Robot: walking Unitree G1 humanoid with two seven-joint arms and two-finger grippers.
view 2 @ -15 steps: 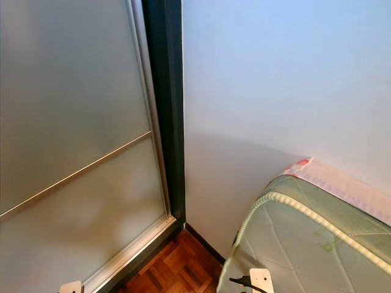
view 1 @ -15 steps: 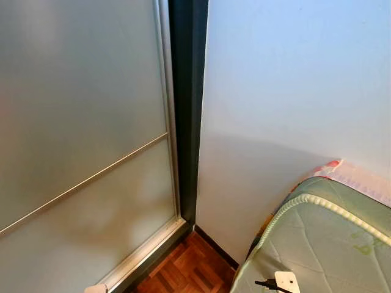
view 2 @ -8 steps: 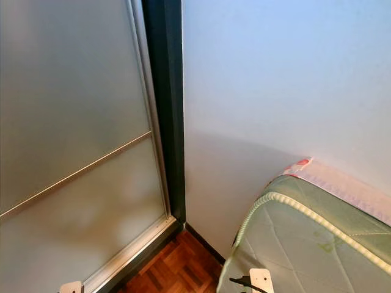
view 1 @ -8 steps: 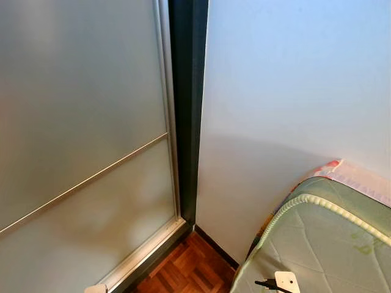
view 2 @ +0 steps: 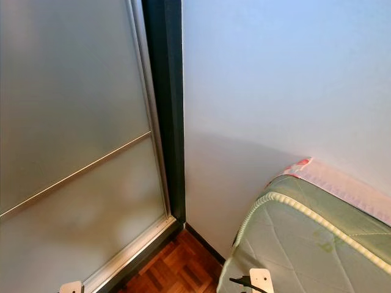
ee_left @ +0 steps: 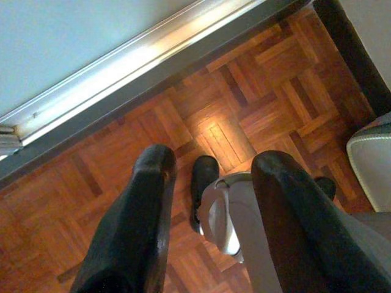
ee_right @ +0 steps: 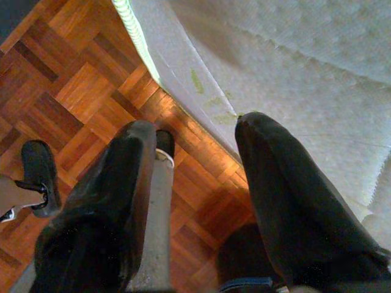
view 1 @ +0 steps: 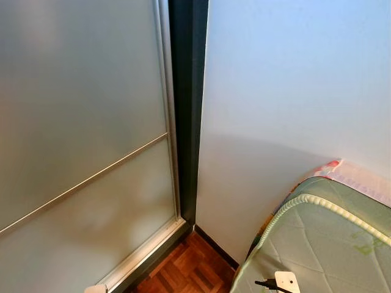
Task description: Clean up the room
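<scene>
Hanging over the parquet floor (ee_left: pixel 214 122), the left gripper (ee_left: pixel 211 177) is seen with its two black fingers (ee_left: pixel 131 232) spread wide and nothing held between them; beneath it a grey leg and a black foot (ee_left: pixel 203 177) of the robot are visible. The right gripper (ee_right: pixel 195 146) is likewise held wide apart and empty, one finger over the floor and the other over the green quilted mattress (ee_right: pixel 293 73), whose piped edge lies just beside the floor. No container can be made out. Further out, a frosted sliding door (view 1: pixel 79 134) on a metal floor track (ee_left: pixel 122 67) is met by a dark frame post (view 1: pixel 188 110) and a plain white wall (view 1: pixel 293 91). A pink patterned sheet (view 1: pixel 360 177) is pressed between mattress and wall.
</scene>
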